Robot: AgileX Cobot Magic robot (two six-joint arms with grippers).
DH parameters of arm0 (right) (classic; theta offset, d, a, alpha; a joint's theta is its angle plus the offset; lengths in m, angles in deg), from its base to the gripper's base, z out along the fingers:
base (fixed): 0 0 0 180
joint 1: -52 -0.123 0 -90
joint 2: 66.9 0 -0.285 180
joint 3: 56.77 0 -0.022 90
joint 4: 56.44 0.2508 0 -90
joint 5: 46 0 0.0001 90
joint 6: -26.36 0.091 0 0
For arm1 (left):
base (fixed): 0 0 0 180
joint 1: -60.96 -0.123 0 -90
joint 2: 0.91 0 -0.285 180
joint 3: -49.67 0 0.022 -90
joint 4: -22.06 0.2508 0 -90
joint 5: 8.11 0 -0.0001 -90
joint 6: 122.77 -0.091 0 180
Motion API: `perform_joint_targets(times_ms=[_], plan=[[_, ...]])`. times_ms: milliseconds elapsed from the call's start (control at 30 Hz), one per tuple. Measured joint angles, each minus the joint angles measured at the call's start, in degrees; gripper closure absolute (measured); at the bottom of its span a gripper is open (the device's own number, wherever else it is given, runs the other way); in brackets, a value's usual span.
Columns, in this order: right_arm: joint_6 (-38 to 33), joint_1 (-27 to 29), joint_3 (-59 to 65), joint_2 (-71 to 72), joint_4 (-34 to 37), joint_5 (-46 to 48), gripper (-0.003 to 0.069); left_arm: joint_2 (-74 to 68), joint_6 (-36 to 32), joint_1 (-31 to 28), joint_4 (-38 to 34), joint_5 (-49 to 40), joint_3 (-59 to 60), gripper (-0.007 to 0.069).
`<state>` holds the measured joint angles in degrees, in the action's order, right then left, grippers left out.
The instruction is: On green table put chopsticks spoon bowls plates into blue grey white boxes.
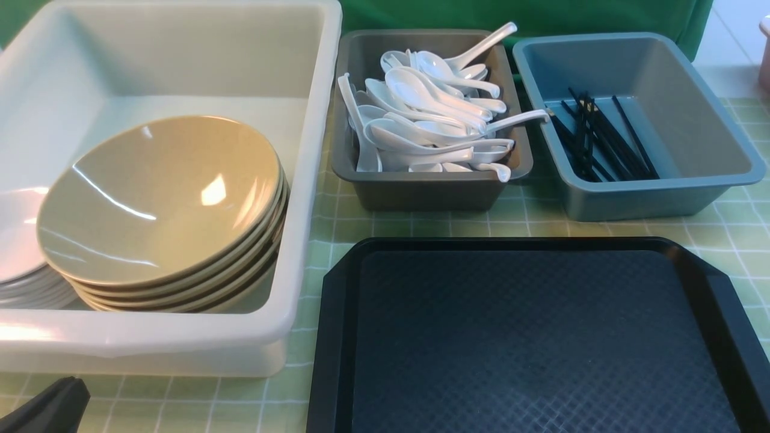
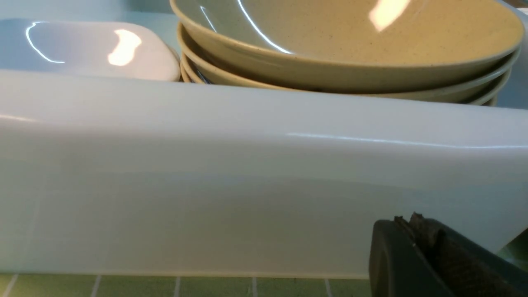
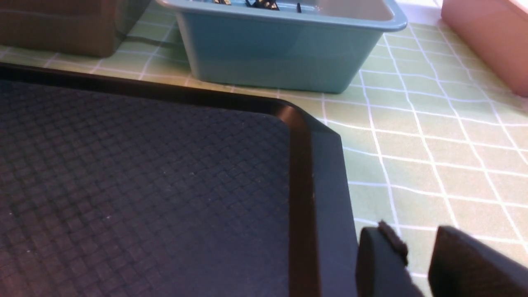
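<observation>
On the green table the big white box holds a stack of tan bowls and, at its left end, stacked white plates. White spoons fill the dark grey box. Black chopsticks lie in the blue box. My left gripper is shut and empty, low in front of the white box's near wall; its tip shows in the front view. My right gripper is open and empty over the cloth, beside the tray's right edge.
A flat black textured tray with nothing on it lies in front of the grey and blue boxes. A pink container stands to the right of the blue box. A green backdrop hangs behind the boxes.
</observation>
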<state>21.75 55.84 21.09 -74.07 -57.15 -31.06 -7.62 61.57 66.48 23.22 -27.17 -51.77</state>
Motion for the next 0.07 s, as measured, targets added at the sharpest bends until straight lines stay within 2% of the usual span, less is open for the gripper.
perform_joint_targets(times_ms=[67], plan=[[0.0,0.0,0.0,0.0,0.0,0.0,0.0461,0.0,0.0,0.0,0.0,0.0,0.0,0.0627]])
